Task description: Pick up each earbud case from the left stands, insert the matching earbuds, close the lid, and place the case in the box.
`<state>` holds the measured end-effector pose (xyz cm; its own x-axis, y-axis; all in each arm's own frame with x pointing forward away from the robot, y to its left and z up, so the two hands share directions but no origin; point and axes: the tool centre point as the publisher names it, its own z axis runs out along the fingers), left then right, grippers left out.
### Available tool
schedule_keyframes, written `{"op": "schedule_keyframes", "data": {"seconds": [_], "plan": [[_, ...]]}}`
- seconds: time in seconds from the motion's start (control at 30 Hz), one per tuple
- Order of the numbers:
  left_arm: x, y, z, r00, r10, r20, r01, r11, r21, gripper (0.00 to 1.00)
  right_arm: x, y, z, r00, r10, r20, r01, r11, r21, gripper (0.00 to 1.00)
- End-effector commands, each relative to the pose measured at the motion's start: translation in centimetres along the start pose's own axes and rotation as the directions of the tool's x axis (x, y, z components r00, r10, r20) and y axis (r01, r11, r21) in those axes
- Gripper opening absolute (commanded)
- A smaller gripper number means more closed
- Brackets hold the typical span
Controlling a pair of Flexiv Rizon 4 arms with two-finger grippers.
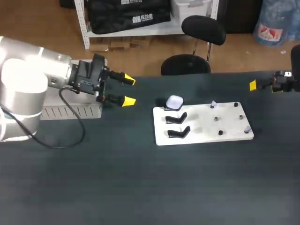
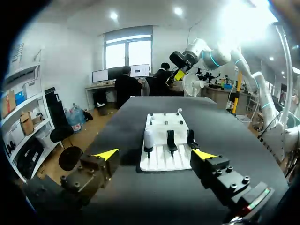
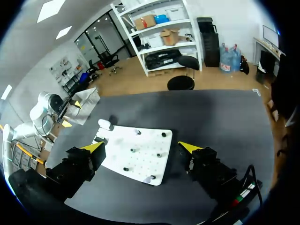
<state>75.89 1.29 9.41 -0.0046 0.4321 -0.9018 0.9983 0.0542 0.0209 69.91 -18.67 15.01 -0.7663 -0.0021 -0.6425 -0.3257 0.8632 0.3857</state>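
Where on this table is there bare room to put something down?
The widest bare patch is the dark table on the head view's near side of the white board. A narrower bare gap lies between the board and the left tool. The board itself is crowded: an earbud case, two black stands and small pegs.

Right arm (image 1: 284,84) mostly past the edge; tiny pieces (image 1: 213,104), perhaps earbuds.

White board (image 1: 202,130), black stands (image 1: 178,133), pale lilac case (image 1: 174,101), dark table (image 1: 140,187)
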Motion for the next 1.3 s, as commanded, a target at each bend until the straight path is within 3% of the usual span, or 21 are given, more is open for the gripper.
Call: {"op": "schedule_keyframes", "data": {"seconds": [0.03,0.6,1.1,1.3], "plan": [[-0.4,0.5,2.0,1.000,-0.007,-0.022,0.006,1.000,-0.011,1.00,0.0,0.0,0.0,1.000,0.001,0.000,-0.001,1.000,0.002,1.00],[-0.4,0.5,2.3,1.000,-0.020,-0.012,0.020,1.000,0.013,1.00,0.0,0.0,0.0,1.000,0.001,0.000,-0.001,1.000,0.002,1.00],[1.0,2.7,7.1,0.998,-0.056,0.021,0.056,0.998,0.026,1.00,0.0,0.0,0.0,1.000,0.001,0.000,-0.001,1.000,0.002,1.00],[1.0,3.3,8.8,0.998,-0.062,-0.008,0.062,0.998,0.012,1.00,0.0,0.0,0.0,1.000,0.001,0.000,-0.001,1.000,0.002,1.00]]}}
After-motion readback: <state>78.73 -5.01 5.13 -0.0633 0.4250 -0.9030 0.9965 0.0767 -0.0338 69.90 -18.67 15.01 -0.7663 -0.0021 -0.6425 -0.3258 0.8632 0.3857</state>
